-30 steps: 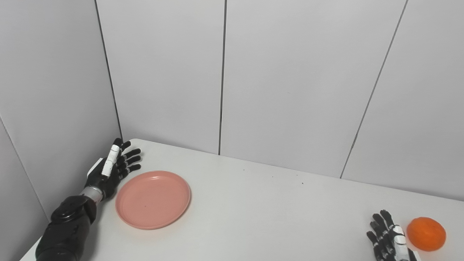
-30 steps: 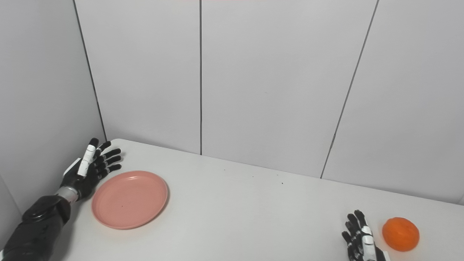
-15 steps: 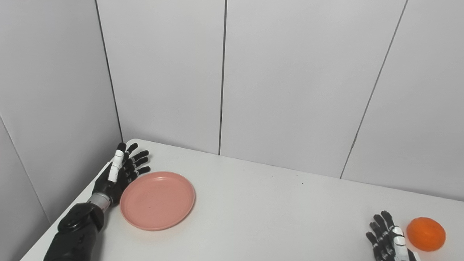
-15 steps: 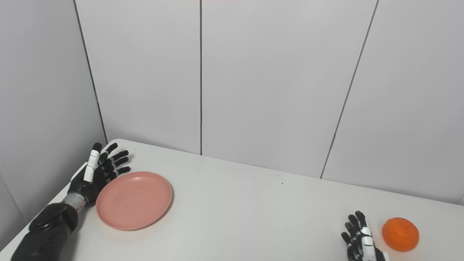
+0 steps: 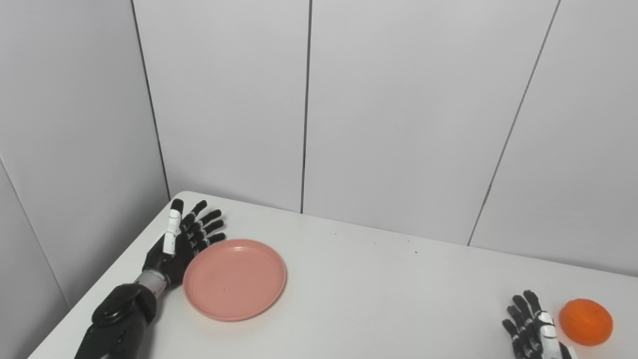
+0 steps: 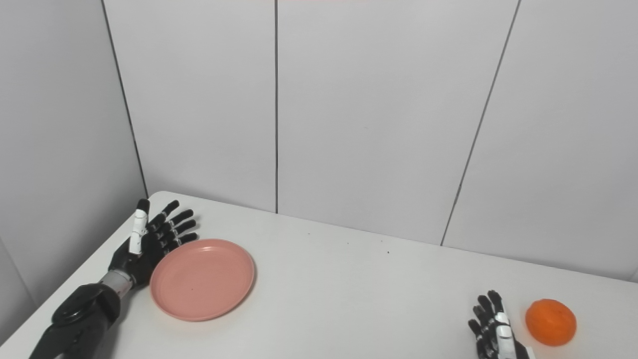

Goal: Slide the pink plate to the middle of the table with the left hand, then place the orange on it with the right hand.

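Observation:
A round pink plate (image 5: 234,279) lies flat on the left part of the white table (image 5: 379,294). My left hand (image 5: 182,242) stands open on edge against the plate's left rim, fingers spread and pointing toward the back wall. An orange (image 5: 585,321) rests near the table's right front. Just left of it, my right hand (image 5: 533,336) is open at the bottom edge of the picture, apart from the fruit and partly cut off. The same plate (image 6: 202,279) and orange (image 6: 551,321) show in the right eye view.
Grey wall panels close off the table at the back and along the left side, close behind the left hand. The table's left edge runs diagonally beside my left forearm (image 5: 117,321).
My left hand has moved right and pushed the pink plate rightward across the table. The right hand and the orange have stayed where they were.

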Action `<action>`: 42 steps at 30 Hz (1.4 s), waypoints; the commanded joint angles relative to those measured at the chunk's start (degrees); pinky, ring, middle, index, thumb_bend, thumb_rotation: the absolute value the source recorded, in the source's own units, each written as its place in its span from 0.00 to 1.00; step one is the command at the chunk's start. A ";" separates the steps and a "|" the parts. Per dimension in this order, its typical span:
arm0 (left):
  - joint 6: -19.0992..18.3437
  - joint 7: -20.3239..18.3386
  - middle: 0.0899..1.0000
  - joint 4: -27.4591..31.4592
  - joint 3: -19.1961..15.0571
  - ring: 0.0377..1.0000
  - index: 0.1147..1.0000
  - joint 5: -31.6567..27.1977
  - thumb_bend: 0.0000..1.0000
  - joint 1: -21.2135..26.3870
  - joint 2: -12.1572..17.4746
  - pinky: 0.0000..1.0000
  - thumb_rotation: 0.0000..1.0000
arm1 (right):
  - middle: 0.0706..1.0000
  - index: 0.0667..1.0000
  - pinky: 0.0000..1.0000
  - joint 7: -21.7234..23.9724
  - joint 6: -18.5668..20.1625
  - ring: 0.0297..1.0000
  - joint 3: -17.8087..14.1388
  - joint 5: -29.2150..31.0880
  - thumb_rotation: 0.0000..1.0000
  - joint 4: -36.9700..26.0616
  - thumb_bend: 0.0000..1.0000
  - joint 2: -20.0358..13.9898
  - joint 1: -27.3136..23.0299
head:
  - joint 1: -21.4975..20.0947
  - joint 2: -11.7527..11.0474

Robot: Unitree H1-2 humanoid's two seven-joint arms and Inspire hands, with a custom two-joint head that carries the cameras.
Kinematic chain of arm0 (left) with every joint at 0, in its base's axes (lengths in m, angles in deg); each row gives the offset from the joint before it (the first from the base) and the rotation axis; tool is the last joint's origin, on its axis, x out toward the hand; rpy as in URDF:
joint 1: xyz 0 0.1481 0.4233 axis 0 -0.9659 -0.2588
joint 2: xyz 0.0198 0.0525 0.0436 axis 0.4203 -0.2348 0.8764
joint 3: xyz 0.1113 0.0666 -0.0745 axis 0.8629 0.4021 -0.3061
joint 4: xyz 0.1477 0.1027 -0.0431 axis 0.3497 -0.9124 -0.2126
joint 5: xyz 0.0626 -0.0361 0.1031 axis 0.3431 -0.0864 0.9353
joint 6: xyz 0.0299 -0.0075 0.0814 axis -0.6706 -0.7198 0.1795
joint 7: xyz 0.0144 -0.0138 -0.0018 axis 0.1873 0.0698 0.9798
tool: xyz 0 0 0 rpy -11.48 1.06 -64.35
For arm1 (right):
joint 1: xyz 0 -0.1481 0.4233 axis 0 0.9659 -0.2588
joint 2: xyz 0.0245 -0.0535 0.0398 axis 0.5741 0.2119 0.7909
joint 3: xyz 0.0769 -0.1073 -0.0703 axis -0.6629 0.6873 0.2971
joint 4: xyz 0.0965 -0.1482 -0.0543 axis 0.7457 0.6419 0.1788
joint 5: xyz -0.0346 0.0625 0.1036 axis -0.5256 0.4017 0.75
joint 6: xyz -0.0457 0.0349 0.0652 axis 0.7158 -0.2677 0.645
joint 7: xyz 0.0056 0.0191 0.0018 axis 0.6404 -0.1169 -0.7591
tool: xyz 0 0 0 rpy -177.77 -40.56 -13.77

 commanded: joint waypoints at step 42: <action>-9.50 16.96 0.97 19.83 6.23 0.94 1.00 4.76 0.95 -2.72 -15.50 0.91 0.92 | 0.95 0.98 1.00 -0.85 2.88 0.96 1.00 -2.57 0.85 -1.63 0.66 1.25 3.30 | -3.80 2.48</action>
